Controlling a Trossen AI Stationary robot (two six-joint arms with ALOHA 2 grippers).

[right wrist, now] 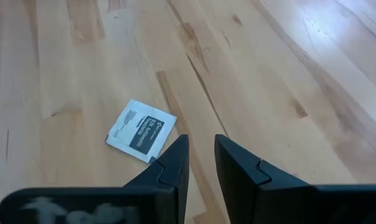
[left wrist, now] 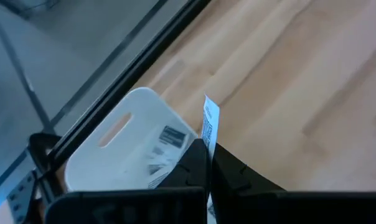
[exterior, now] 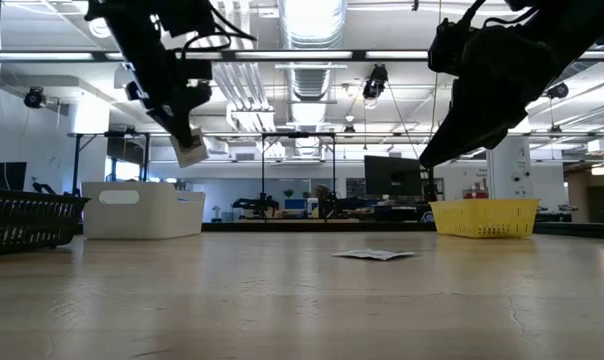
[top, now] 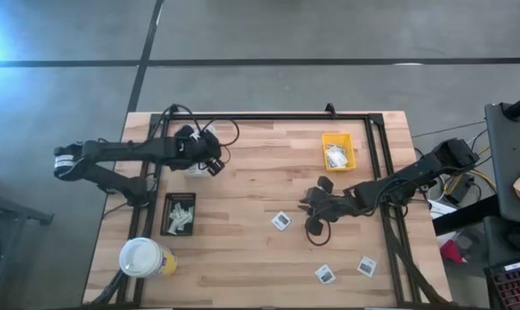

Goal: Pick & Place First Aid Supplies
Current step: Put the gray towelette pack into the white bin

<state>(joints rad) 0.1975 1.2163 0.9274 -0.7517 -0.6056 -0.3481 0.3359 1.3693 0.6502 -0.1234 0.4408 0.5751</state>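
left end effector [left wrist: 208,163] | packet [left wrist: 210,121] pinched edge-on, upright | above white tray [left wrist: 122,146]

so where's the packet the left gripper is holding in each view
High view: hidden under the left gripper, above the white tray.
Low view: the held packet hangs upper left, above the white tray.
Left wrist view: the packet stands edge-on between the shut fingers, the white tray beside it.
Right wrist view: not in it.
Shared landmark: the white tray.
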